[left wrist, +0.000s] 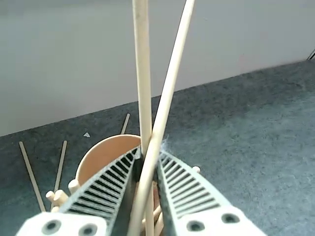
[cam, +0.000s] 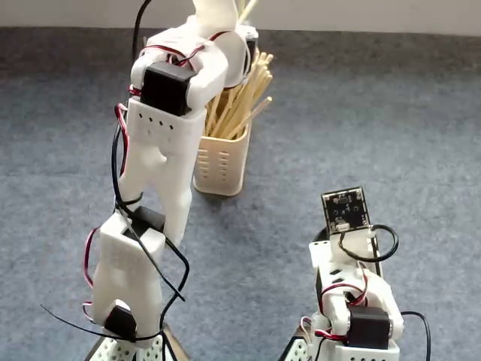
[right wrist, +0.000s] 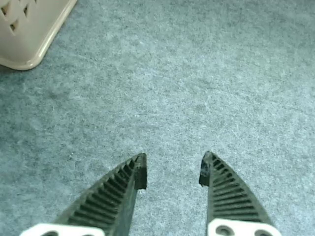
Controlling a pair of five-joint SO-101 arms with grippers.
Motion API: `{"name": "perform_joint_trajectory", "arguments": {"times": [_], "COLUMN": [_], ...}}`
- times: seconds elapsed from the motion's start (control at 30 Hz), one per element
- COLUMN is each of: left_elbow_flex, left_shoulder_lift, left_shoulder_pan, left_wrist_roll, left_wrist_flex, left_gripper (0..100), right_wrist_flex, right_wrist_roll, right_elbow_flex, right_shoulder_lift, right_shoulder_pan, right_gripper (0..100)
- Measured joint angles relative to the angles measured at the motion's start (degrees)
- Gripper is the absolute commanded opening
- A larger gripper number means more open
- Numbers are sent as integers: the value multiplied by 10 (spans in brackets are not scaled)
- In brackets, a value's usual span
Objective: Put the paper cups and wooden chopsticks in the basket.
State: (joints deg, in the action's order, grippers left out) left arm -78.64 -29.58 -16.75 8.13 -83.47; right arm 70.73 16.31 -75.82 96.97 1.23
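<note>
Ribbed fingers (left wrist: 110,182) of the left gripper (left wrist: 149,153) are clamped on two chopsticks (left wrist: 141,73), which cross between them and point upward. Below them shows what looks like the basket (left wrist: 101,155). In the high view this arm hangs over the basket (cam: 219,162), already packed with a bundle (cam: 239,101) of sticks. Right gripper (right wrist: 172,169) rests parted over bare mat (right wrist: 197,73), holding nothing.

Step in hand, by judgement: depositing the pair. Next: lower over the basket mouth, then release so both drop into the bundle.
</note>
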Motion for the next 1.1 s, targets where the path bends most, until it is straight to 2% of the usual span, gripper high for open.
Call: {"name": "perform_joint_trajectory", "arguments": {"times": [0.1,0.23,0.47,0.8,0.93,1.1], "left_elbow_flex": [0,0,-4,-61,-61,-1], "left_shoulder_lift": [0,0,0,0,0,1], "left_shoulder_pan": [-3,-1,-3,3,27,44], "left_wrist_roll": [-9,-11,-12,-89,-107,-128], "left_wrist_flex": [0,0,-33,-116,-164,-175], "left_gripper": [27,131,137,133,133,133], "right_wrist_flex": [0,0,0,0,0,0], "right_wrist_roll": [0,0,0,0,0,0], "right_elbow_flex": [0,0,0,0,0,0], "right_shoulder_lift": [0,0,0,0,0,0], "right_shoulder_pan": [0,0,0,0,0,0], "right_gripper": [187,187,187,187,187,187]}}
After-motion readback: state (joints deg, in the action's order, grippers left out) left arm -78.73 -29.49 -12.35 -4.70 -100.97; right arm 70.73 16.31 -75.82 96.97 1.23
